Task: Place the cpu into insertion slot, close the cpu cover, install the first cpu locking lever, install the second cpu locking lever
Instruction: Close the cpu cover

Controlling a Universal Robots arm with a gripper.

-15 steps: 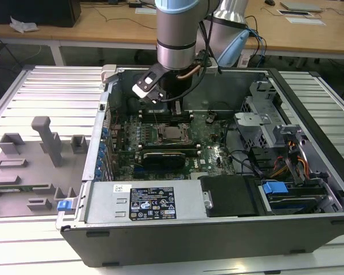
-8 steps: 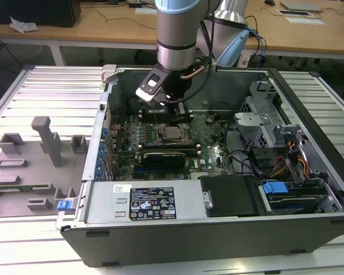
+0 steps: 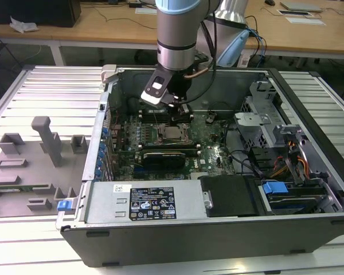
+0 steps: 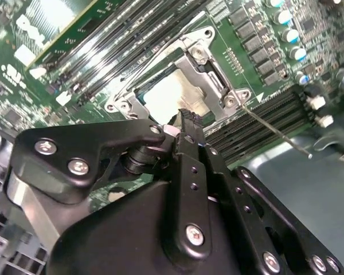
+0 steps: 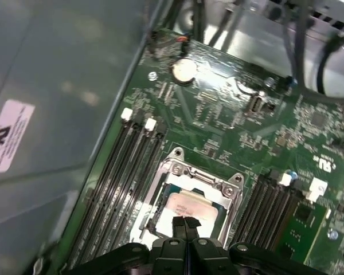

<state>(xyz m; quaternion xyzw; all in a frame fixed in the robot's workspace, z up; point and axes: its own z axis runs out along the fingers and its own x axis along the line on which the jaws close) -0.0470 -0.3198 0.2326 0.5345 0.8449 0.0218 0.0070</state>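
Note:
The cpu (image 4: 169, 94) (image 5: 186, 203) (image 3: 172, 134) lies flat in the insertion slot (image 4: 139, 90), its pale metal top showing through the window of the cpu cover (image 4: 212, 63) (image 5: 202, 179). The cover lies down over the socket. A thin wire locking lever (image 4: 275, 132) sticks out from one corner of the socket, away from the board. My gripper (image 5: 185, 224) (image 4: 186, 119) (image 3: 180, 112) is shut with nothing between its fingers. Its tips hang just above the cover's edge, close to the chip.
Long black memory slots (image 5: 112, 183) (image 5: 269, 206) flank the socket on both sides. A black graphics card (image 3: 166, 154) lies in front of it in the exterior view. Case walls (image 3: 106, 109), a drive cage (image 3: 264, 109) and cables (image 3: 286, 160) surround the green motherboard (image 5: 218, 114).

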